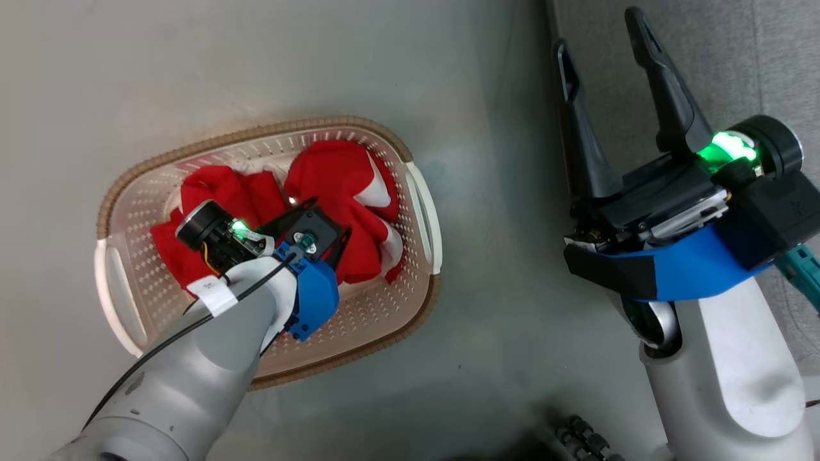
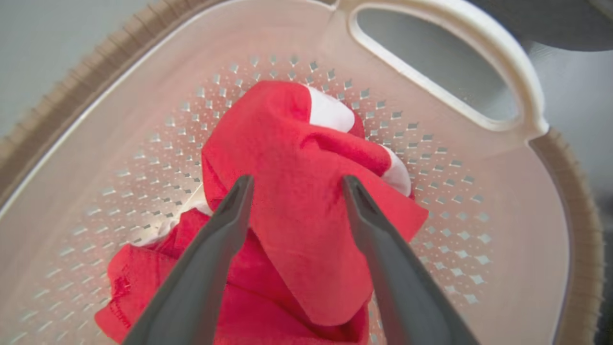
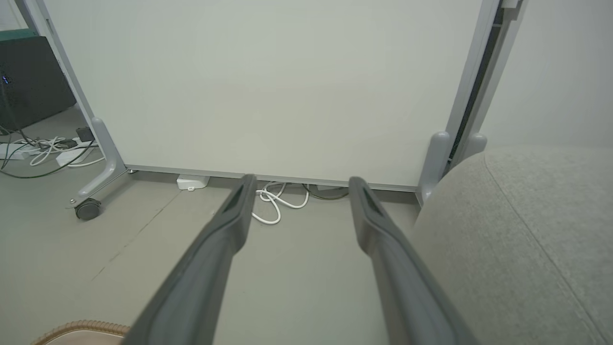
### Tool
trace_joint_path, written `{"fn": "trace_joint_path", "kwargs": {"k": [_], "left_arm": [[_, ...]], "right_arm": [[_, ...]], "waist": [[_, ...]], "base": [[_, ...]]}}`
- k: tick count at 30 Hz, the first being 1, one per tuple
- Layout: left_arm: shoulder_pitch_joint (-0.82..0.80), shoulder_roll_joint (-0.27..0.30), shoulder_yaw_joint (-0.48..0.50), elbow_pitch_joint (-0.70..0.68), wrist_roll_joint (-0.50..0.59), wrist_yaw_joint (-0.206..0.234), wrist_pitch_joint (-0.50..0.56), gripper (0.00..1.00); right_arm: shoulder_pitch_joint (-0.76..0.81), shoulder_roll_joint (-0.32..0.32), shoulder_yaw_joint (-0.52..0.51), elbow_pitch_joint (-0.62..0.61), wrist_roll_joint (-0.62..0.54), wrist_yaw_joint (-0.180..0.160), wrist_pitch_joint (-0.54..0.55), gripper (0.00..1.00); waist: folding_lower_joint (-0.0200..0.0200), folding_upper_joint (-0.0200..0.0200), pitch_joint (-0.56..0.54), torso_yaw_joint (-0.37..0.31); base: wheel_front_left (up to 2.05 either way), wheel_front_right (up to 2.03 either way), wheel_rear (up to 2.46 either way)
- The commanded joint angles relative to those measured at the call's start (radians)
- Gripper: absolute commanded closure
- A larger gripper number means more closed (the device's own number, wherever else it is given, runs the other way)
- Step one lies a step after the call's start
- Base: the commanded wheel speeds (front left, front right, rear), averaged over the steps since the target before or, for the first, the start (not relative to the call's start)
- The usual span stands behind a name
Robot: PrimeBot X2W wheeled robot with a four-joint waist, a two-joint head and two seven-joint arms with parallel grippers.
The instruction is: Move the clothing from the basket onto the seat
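**Left arm in the basket, no garment gripped yet.**
The sofa [image 3: 527, 249] stands to the robot's right, with its rounded edge near. The basket [image 1: 147, 211] sits on open floor [image 1: 500, 256] beside it, so the carry looks short and unobstructed. Both garments [image 1: 333, 173] lie bunched inside. The left gripper [image 2: 296, 184], fingers wide, straddles a red fold, likely to pinch it. The right gripper [image 1: 597, 31] hangs spread and empty, well clear of the basket.

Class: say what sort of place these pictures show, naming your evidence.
Probably a lab or test room, not a home: a wheeled partition panel, loose cables on the floor, beside a grey sofa.
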Motion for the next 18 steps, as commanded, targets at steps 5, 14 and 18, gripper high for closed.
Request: {"fn": "trace_joint_path", "kwargs": {"k": [5, 14, 18], "left_arm": [[-0.074, 0.021, -0.093, 0.041, -0.074, -0.001, 0.059, 0.00], [-0.131, 0.015, -0.191, 0.022, -0.194, -0.001, 0.109, 0.00], [-0.156, 0.010, -0.233, 0.019, -0.226, -0.001, 0.124, 0.00]], "right_arm": [[-0.051, -0.002, 0.006, -0.024, -0.008, 0.000, -0.003, 0.00], [-0.067, -0.002, 0.009, -0.045, -0.012, 0.000, -0.004, 0.00], [-0.061, -0.002, 0.006, -0.053, -0.020, 0.000, -0.003, 0.00]], "waist": [[-0.0003, 0.0001, 0.099, -0.002], [-0.0003, 0.0001, 0.167, 0.009], [-0.0003, 0.0001, 0.189, 0.014]], "base": [[0.00, 0.00, 0.00], [0.00, 0.00, 0.00], [0.00, 0.00, 0.00]]}}
